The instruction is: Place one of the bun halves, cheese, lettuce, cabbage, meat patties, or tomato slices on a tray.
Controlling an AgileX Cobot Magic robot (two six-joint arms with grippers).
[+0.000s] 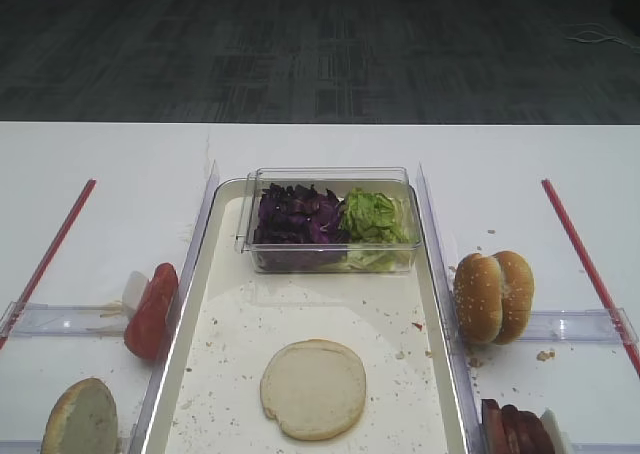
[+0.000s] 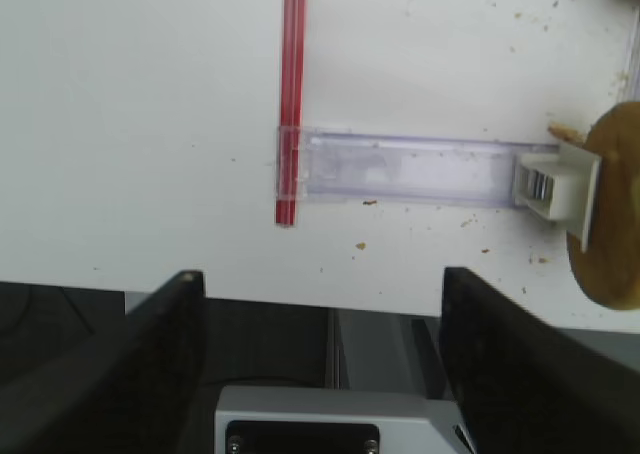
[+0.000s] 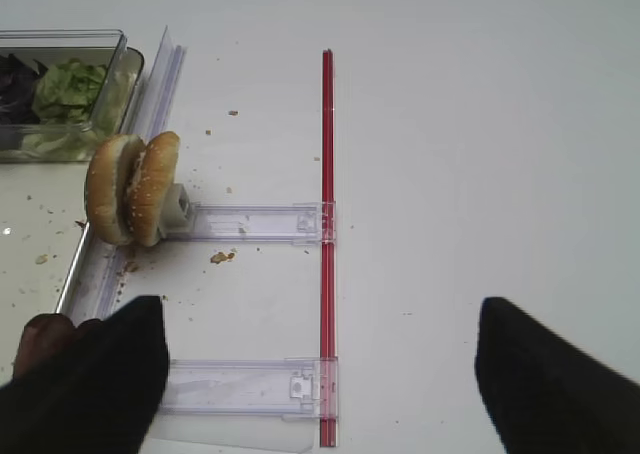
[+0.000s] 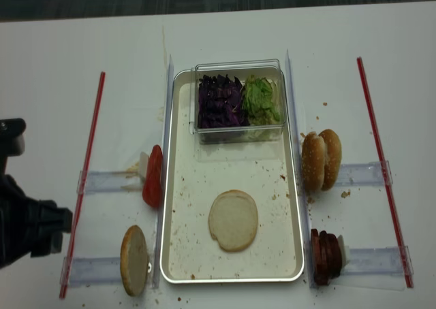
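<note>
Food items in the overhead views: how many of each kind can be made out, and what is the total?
Plain bun halves: 2, one flat on the tray at, one on edge left of it
Sesame-seeded bun halves: 2
Tomato slices: 1 visible
Meat patties row: 1, slice count unclear
Cabbage heap: 1
Lettuce heap: 1
Total: 8

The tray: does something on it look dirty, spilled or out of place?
Yes. Crumbs are scattered over the tray, mostly around the plain bun half lying flat, cut face up. More crumbs lie on the table beside the sesame buns. Nothing looks tipped or broken.
</note>
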